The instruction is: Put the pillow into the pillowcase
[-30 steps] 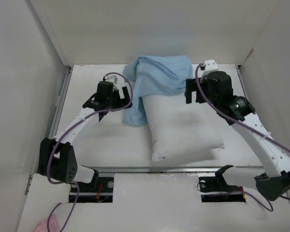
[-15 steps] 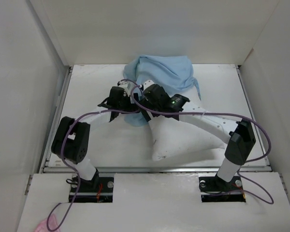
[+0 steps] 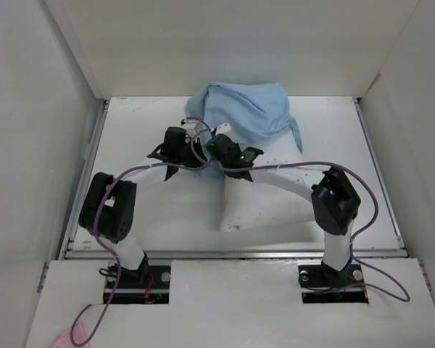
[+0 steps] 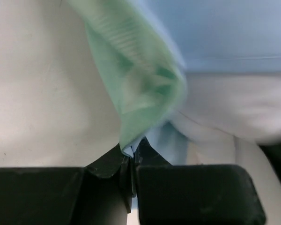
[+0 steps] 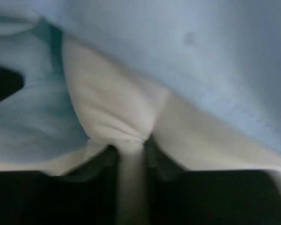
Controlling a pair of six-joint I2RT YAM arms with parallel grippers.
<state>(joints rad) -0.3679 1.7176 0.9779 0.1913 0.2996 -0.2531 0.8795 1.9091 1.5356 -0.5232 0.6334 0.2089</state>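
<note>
The left gripper (image 4: 129, 157) is now clenched on a thin edge of the pillowcase (image 3: 246, 109), just beside the far left corner of the pillow (image 3: 275, 199). A second ago its jaws were spread wide near that spot and nothing was held. In the left wrist view, the green face of the cloth is seen folded up out of the pinch, with the blue face behind it.

The right gripper (image 5: 131, 145) has been swung across the pillow, from the far right side to the far left corner. In the right wrist view, a bunch of white pillow cloth is squeezed between its jaws, so that corner is judged to be grasped.

The pillow is laid flat on the table (image 3: 130, 130). Its far end is covered by the heaped pillowcase and the near part is bare. Whether that end is inside the sack or only under it cannot be told.

Both things are now held, close together at one corner. It is judged that the sack's edge can next be lifted and the corner fed in. Most of the job is not yet done.
</note>
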